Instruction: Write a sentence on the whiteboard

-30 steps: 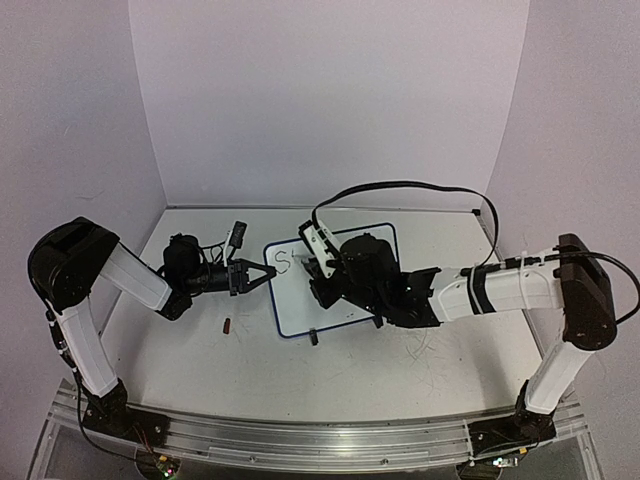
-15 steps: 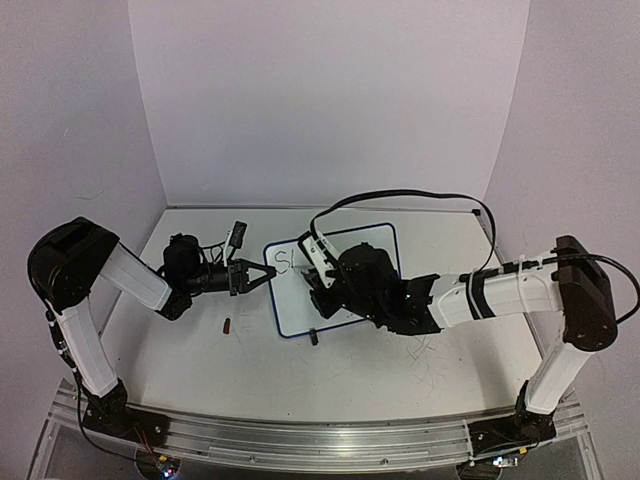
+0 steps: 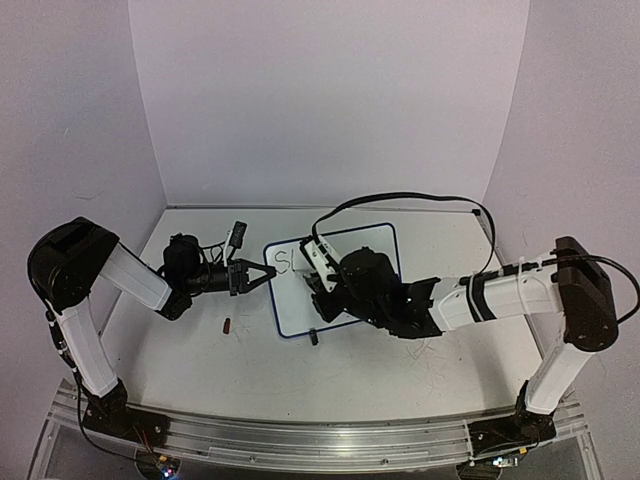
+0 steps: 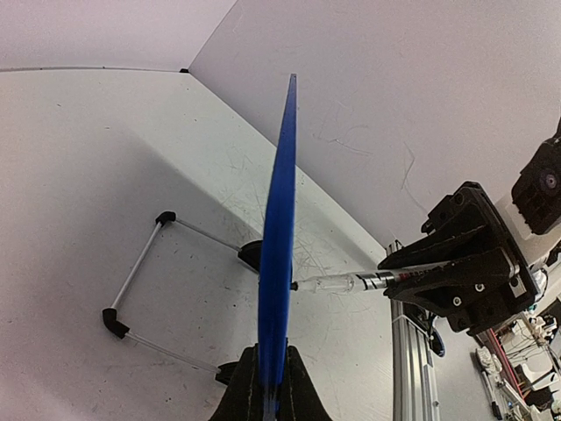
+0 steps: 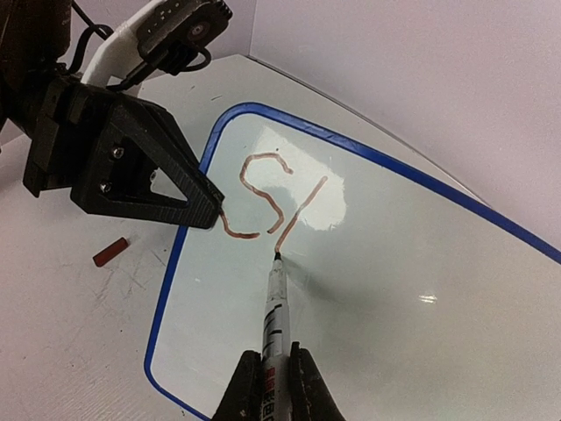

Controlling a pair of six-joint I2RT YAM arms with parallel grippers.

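The whiteboard (image 3: 292,305) stands tilted on the table, blue-rimmed, and shows edge-on in the left wrist view (image 4: 279,219). My left gripper (image 3: 266,274) is shut on its left rim, the fingers (image 4: 248,386) pinching the blue edge. My right gripper (image 5: 273,361) is shut on a white marker (image 5: 274,303). The marker's tip touches the whiteboard (image 5: 403,289) at the low end of a slanted stroke. Of the sentence (image 5: 261,197) only a reddish "S" and that stroke show. From the left wrist the marker (image 4: 351,282) meets the board's face.
A small red piece (image 3: 227,325) lies on the table left of the board. A black clip foot (image 3: 313,337) sits at the board's near edge, and a wire stand (image 4: 140,272) props it behind. A small black object (image 3: 238,233) lies farther back. Walls close three sides.
My right gripper has drawn the marker down toward the board's near edge, leaving a slanted stroke beside the "S". The left gripper and board have not moved.
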